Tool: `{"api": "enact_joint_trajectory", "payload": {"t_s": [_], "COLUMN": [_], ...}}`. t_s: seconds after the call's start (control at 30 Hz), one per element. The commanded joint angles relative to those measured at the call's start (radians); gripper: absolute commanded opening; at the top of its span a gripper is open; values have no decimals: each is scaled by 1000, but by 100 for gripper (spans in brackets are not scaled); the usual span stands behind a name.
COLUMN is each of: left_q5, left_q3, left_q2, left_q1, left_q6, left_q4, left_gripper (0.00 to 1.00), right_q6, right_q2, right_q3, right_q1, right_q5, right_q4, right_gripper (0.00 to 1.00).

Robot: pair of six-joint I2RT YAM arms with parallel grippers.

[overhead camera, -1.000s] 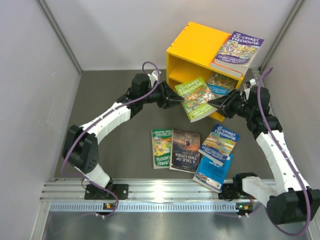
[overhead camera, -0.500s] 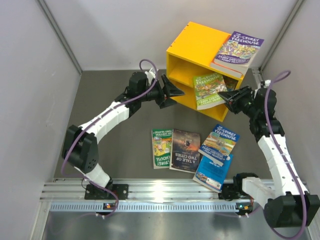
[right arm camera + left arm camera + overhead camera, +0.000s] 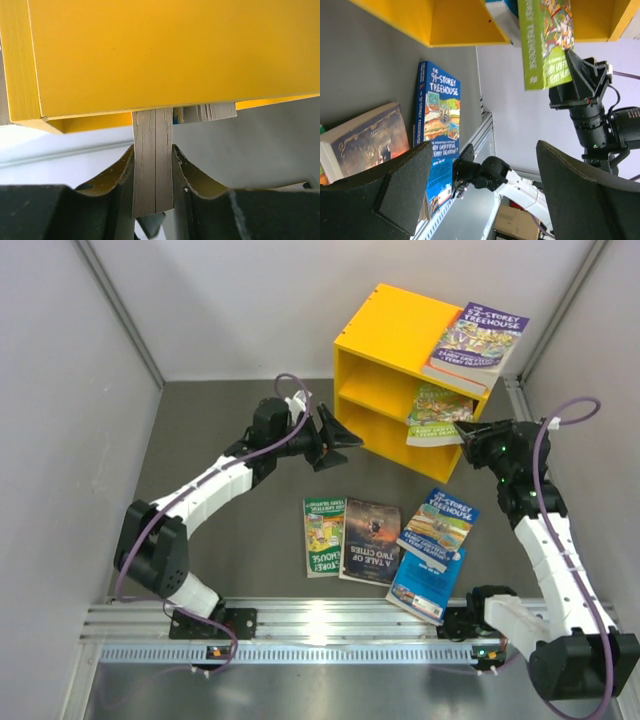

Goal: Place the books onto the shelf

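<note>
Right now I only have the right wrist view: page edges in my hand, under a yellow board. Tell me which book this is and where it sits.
Observer: The right hand pinches the green book at the right end of the shelf. Part of the book pokes out the front.
Operator: Report the left hand before I push.
Observer: The left hand is open and empty, near the shelf's left front corner, not touching it.
Operator: Count the books on the table.
Observer: Four lie on the table: a second green book, a dark book, and a blue Treehouse book lying on a plain blue book.
</note>
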Motion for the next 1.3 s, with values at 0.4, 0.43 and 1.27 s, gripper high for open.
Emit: {"api": "enact_joint_trajectory", "payload": {"t_s": [0.4,0.43,1.27], "left_q5": [32,33,148], "left_q3": [-185,-191,-350], "left_q2": [-207,-218,-398], "left_q1": [1,1,109], "left_q6": [-24,-22,41], "left_q4": [149,149,33], "left_gripper": [89,89,88], "right_q6": [286,293,421], "right_q2": [133,147,381], "right_q3": [96,116,251], "right_q1": [253,261,232], "right_q5": [558,591,813], "right_q4": [-79,-87,-222], "right_gripper": [0,0,0]}}
